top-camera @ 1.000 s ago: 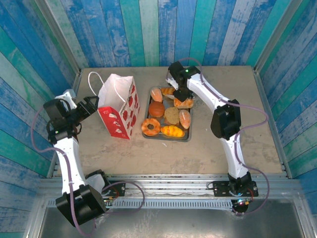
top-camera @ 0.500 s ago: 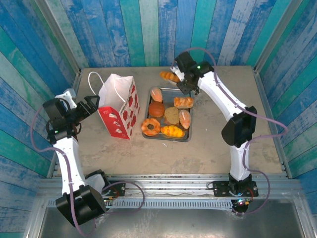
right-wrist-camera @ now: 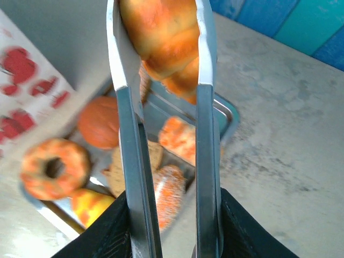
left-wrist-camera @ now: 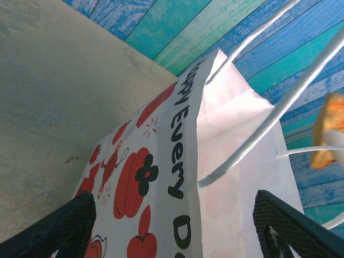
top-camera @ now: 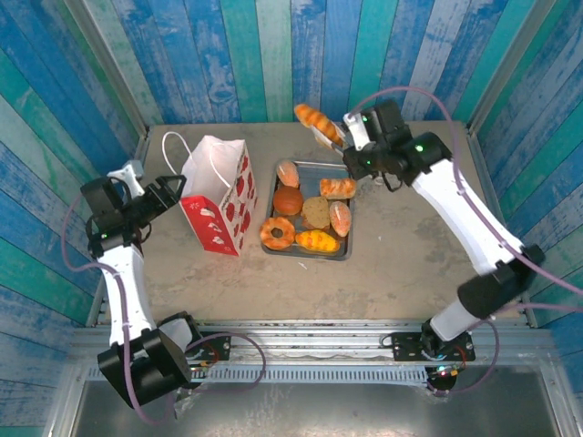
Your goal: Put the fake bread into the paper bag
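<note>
- Seven pieces of the fake bread (top-camera: 316, 213) lie in the grey tray (top-camera: 308, 256), just right of centre in the top view. A ring donut (top-camera: 277, 233) and a yellow croissant (top-camera: 316, 240) are at its lower edge, with round buns and oblong rolls above them.
- One more piece, a striped croissant (top-camera: 317, 122), hangs in the air at upper centre of that frame, above the tray's upper edge. It is pinched between the tips of the metal tongs (right-wrist-camera: 207, 161).
- The right gripper (top-camera: 360, 155) is clamped on the tongs' two arms and squeezes them together. In the right wrist view the steel blades run up the frame from between the dark fingers (right-wrist-camera: 115, 234), and the croissant is caught at the top.
- The paper bag (top-camera: 217, 187) stands upright left of the tray, near it but apart, with its mouth open. One white cord handle (top-camera: 173, 150) droops over the table (top-camera: 401, 264) at the bag's upper left.
- The left gripper (top-camera: 171, 193) sits at the bag's left side with its jaws spread wide, holding nothing. In the left wrist view the bag's printed upper rim rises between the two fingers, and neither touches the paper.
</note>
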